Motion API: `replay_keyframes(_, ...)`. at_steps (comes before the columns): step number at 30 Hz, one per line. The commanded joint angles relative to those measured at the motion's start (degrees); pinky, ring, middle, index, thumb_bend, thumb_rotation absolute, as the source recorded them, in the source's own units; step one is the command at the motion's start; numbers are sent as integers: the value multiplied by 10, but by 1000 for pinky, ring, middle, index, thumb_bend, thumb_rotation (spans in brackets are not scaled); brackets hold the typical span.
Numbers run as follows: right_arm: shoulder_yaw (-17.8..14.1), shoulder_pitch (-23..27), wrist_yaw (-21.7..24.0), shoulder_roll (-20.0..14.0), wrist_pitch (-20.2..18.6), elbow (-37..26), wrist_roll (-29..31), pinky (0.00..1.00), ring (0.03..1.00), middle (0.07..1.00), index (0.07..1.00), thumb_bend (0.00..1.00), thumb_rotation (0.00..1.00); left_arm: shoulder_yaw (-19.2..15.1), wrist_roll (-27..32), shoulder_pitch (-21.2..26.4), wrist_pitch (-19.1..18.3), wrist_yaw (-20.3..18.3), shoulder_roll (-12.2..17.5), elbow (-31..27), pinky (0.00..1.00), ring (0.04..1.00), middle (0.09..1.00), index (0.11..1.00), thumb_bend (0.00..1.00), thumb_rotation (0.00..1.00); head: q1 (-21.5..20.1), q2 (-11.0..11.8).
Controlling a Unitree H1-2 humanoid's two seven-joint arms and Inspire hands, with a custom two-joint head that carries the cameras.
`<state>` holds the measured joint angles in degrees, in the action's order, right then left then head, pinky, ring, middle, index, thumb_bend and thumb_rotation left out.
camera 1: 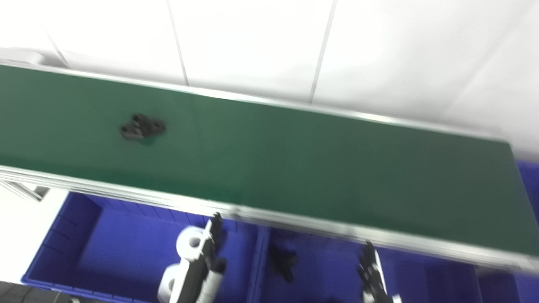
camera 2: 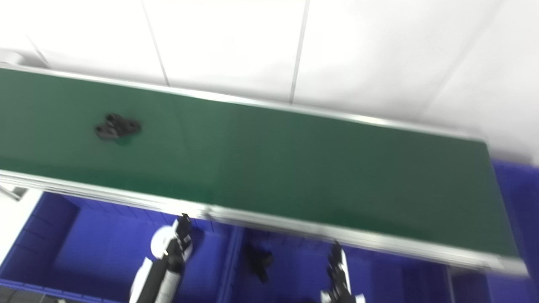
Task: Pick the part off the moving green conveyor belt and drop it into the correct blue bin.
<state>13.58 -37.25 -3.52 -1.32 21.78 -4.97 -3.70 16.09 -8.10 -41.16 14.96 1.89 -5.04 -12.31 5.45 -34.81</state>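
Overhead, I see a green conveyor belt (camera 1: 294, 160) against white wall panels, blue bins (camera 1: 126, 248) below. Black part (camera 1: 142, 127) lies on the belt's left stretch, well apart from both hands. Left hand (camera 1: 206, 256), right hand (camera 1: 372, 271): blurred, cannot tell their grip.

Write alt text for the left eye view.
A small black plastic part lies alone on the long green conveyor belt, towards its left end. Below the belt, the left hand and right hand hover over blue plastic bins; the picture is blurred.
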Motion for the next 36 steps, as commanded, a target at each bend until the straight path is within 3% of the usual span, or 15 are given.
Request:
replay_keyframes(1,-6,3,8,-2,33,4,5,1000,1000,1000,1000,764,986,14,-8,7,49,15,-24,15,1000,1000,1000,1000,678,969,10,12)
replay_keyframes(7,-22,27,23,-11,50,47,29,1000,1000,1000,1000,753,976,18,-13,29,83,26,-36,68,1000,1000,1000,1000,643,974,39,46)
replay_keyframes(15,-39,44,37,-18,51,73,38,1000,1000,1000,1000,762,998,21,-36,43,97,48,-50,106,998,1000,1000,1000,683,976,81,65)
replay_keyframes(19,-43,44,39,-18,50,73,34,1000,1000,1000,1000,821,1000,24,-40,47,100,51,-47,112,1000,998,1000,1000,695,971,98,70)
replay_keyframes(26,-43,43,43,-11,51,75,41,1000,1000,1000,1000,823,979,16,-65,48,110,75,-51,120,962,961,1000,1000,681,987,86,75)
replay_keyframes(36,-46,43,45,-7,51,74,37,1000,1000,1000,1000,830,989,20,-64,53,110,69,-43,123,975,958,1000,1000,671,1000,60,71)
